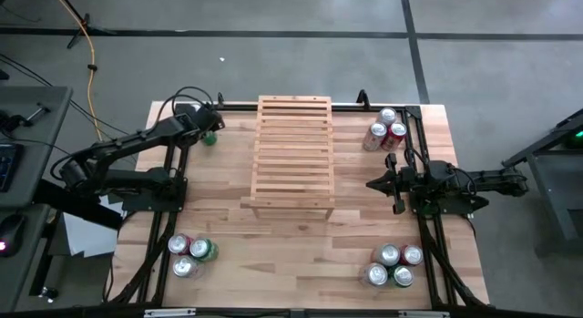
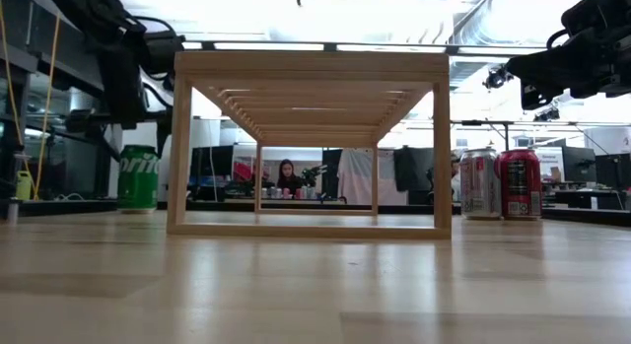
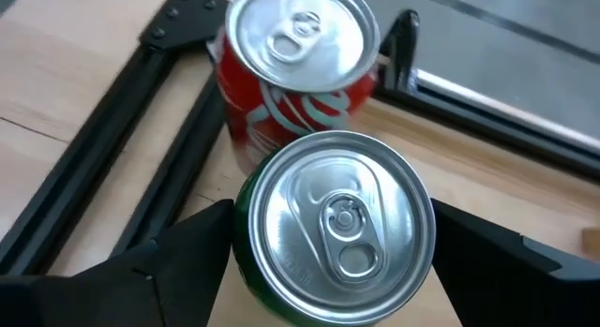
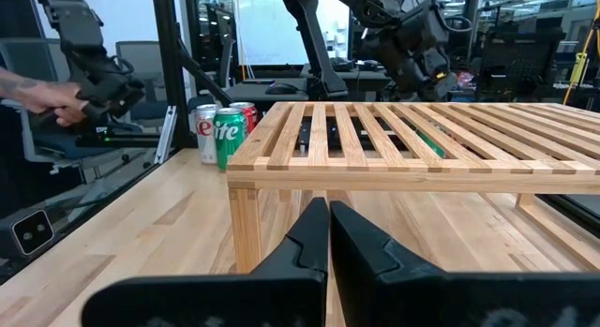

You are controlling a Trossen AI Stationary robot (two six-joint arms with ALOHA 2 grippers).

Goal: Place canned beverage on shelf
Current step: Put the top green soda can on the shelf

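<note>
Fingers (image 3: 150, 261) of the left gripper (image 3: 328, 261) spread wide on either side of a green can (image 3: 333, 233) at the table's far left corner, not visibly pressing it, with a red can (image 3: 295, 74) just beyond. Right gripper (image 4: 328, 238) hovers with fingers pressed together at the right side of the table (image 1: 364, 227), pointing at the shelf (image 1: 293, 149). Shelf stands mid-table toward the far edge, nothing on its slats; can clusters sit at near left (image 1: 191, 254), near right (image 1: 393, 265) and far right (image 1: 386, 129).
</note>
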